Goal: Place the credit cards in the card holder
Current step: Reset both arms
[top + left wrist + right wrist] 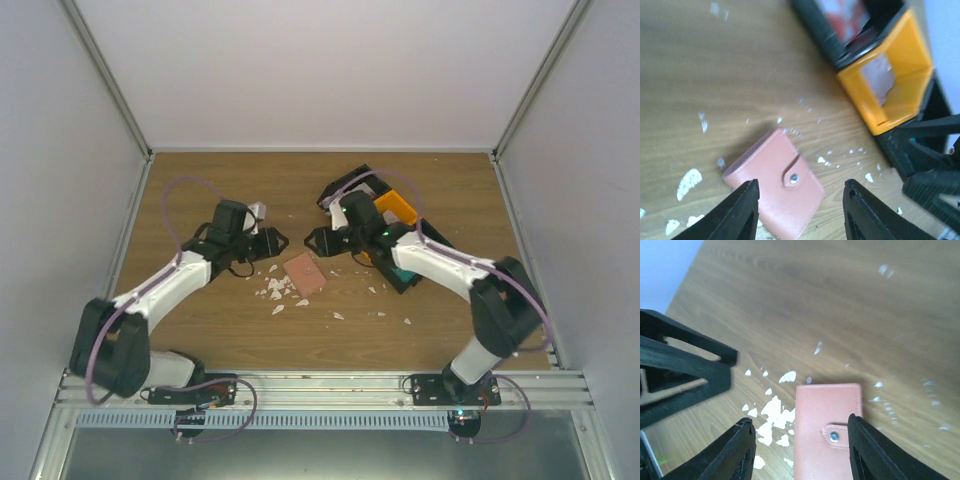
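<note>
From my console the wooden bench [200,200] fills the overhead view, with both arms reaching in toward its middle. My left hand [801,200] hangs with its fingers spread and nothing between them. My right hand [800,430] is the same, spread and empty. Each one looks down at a slant at the same target.

Toward the back right sit a black bin [817,32] and an orange bin [856,100], touching each other. The card holder [304,273] lies flat on the bench between the two hands, closed like a book with its snap tab fastened.

The credit cards are not in it. I see something red-and-white [842,20] in the black bin and a pale card [879,75] in the orange one, both blurred. White scraps [772,415] litter the wood beside the holder.

I judge the task barely begun: the holder needs unsnapping and opening, and no card has been fetched or slotted.
</note>
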